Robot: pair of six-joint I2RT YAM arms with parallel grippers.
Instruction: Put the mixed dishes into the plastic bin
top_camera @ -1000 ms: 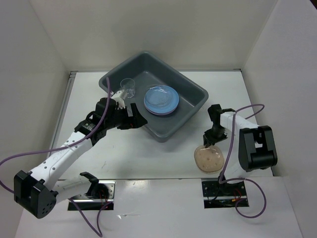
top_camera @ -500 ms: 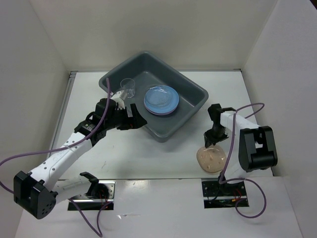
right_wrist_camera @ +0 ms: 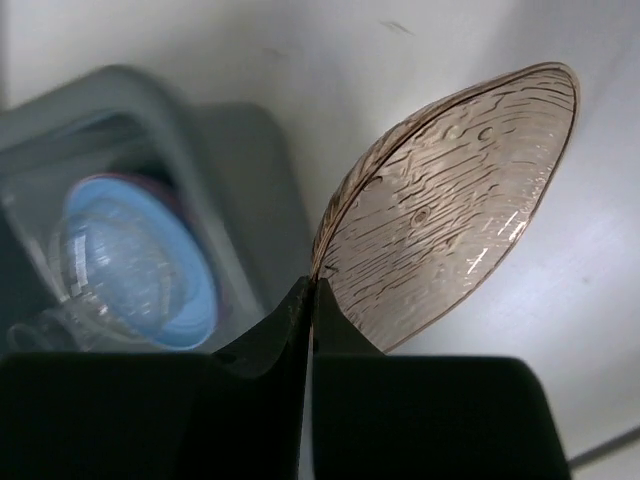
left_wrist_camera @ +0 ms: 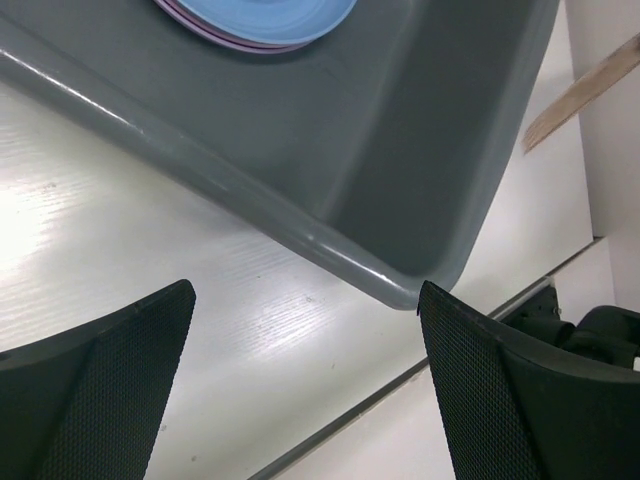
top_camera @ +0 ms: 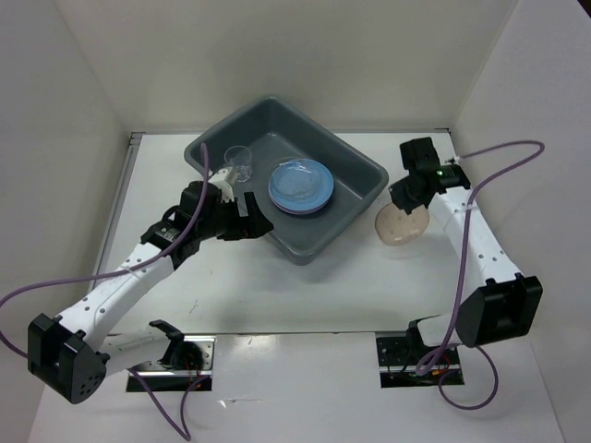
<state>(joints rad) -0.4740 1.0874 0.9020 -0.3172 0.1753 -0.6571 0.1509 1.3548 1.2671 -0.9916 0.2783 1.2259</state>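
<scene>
The dark grey plastic bin (top_camera: 355,175) stands at the back middle of the table. In it lies a stack of plates with a blue plate (top_camera: 301,185) on top and a clear dish on that, and a small clear cup (top_camera: 239,161) at its left. My right gripper (top_camera: 404,198) is shut on the rim of the tan dish (top_camera: 400,225) and holds it tilted in the air, just right of the bin's right corner; the dish (right_wrist_camera: 460,200) is right of the middle in the right wrist view. My left gripper (top_camera: 246,224) is open and empty at the bin's near left wall (left_wrist_camera: 300,235).
White walls close in the table on the left, back and right. The right arm's purple cable (top_camera: 503,152) loops near the right wall. Two black mounts (top_camera: 416,355) sit at the near edge.
My right gripper has lifted the tan dish off the table at the near right and carried it back and up to beside the bin's right corner. The left arm has not moved.
</scene>
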